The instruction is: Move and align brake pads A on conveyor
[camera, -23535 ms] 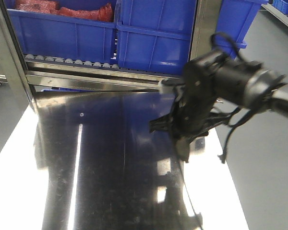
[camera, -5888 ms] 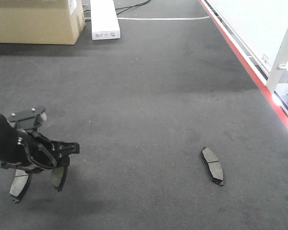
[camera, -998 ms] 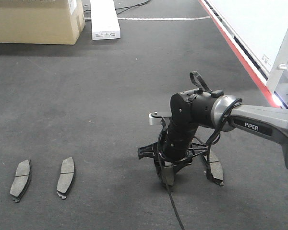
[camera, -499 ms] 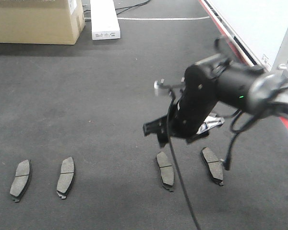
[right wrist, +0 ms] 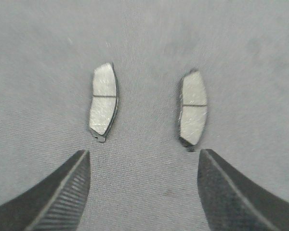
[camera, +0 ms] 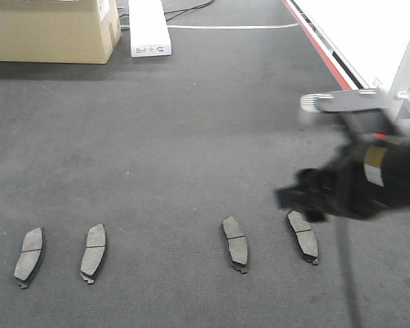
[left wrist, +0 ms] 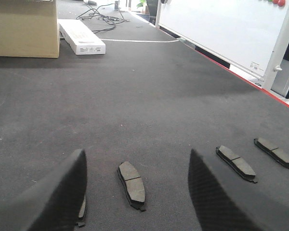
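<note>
Four brake pads A (camera: 236, 242) on conveyor (camera: 191, 137), blurred right arm (camera: 359, 181) alongside.

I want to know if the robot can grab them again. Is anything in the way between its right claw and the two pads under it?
Nothing visible. In the right wrist view the right gripper is open above bare conveyor, with both brake pads lying uncovered ahead of it.

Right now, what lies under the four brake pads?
All four brake pads lie flat on the dark grey conveyor. Their backing sides are covered.
</note>
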You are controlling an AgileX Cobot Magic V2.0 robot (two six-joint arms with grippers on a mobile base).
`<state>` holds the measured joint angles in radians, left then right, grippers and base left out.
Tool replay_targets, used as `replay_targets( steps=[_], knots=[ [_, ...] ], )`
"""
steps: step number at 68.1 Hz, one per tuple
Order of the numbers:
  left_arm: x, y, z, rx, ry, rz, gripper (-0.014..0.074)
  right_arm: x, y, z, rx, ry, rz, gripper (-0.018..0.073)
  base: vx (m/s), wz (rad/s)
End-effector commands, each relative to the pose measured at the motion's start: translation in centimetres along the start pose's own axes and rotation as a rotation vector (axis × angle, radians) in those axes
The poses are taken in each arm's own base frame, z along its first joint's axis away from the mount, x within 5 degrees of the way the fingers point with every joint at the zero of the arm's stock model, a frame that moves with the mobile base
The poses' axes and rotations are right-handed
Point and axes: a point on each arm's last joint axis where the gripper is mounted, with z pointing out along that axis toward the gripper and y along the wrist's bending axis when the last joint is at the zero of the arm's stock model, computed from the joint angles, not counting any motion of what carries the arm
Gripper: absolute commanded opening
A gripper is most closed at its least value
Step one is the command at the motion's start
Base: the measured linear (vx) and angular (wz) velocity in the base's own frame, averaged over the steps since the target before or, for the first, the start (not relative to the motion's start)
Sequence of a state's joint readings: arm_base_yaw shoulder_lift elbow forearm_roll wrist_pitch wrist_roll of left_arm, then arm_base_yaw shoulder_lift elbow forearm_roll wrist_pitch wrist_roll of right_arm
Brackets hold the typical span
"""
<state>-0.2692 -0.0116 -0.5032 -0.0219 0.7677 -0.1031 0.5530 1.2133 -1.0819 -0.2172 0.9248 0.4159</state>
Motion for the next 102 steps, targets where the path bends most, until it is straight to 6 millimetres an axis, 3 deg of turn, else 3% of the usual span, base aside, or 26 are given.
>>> replay_targets(
  steps=[1,12,28,43,55,63,70,78,83,87,102],
  knots=[
    [-1.2,-0.2,0.0,0.020,-0.066,-0.005,0.0451,0.6,-1.1,-3.4,-0.022,-0.184,-0.014,0.0453,0.00,0.00],
    [-1.2,-0.2,0.0,0.020,-0.066,-0.005,0.0451,3.9,-2.7,-6.2,-0.037,-0.306,-0.020,0.0453,0.00,0.00],
    [-1.2,-0.2,0.0,0.020,-0.066,-0.005,0.0451,9.2,-4.3,-8.1,-0.097,-0.491,-0.035,0.0453,0.00,0.00],
    [-1.2,-0.2,0.0,0.020,-0.066,-0.005,0.0451,13.9,-5.7,-9.1,-0.116,-0.667,-0.109,0.0453,0.00,0.00],
    [-1.3,-0.2,0.0,0.021,-0.084,-0.005,0.0451,16.5,-6.3,-9.2,-0.136,-0.812,-0.125,0.0453,0.00,0.00],
    [-1.3,-0.2,0.0,0.021,-0.084,-0.004,0.0444,17.3,-6.4,-8.6,-0.141,-0.851,-0.133,0.0453,0.00,0.00],
    [-1.3,-0.2,0.0,0.021,-0.083,0.010,0.0377,17.4,-6.3,-8.4,-0.144,-0.848,-0.133,0.0428,0.00,0.00],
    [-1.3,-0.2,0.0,0.020,-0.082,0.013,0.0169,17.3,-6.3,-8.5,-0.147,-0.854,-0.132,0.0259,0.00,0.00],
    [-1.3,-0.2,0.1,0.020,-0.080,0.013,-0.0001,17.3,-6.3,-8.6,-0.155,-0.864,-0.128,0.0090,0.00,0.00],
    [-1.4,-0.2,0.1,0.021,-0.088,0.013,-0.0008,17.2,-6.2,-8.6,-0.163,-0.870,-0.119,-0.0019,0.00,0.00],
    [-1.7,-0.2,0.1,0.023,-0.115,0.013,-0.0008,17.3,-6.3,-8.5,-0.155,-0.854,-0.122,-0.0011,0.00,0.00]
  ],
)
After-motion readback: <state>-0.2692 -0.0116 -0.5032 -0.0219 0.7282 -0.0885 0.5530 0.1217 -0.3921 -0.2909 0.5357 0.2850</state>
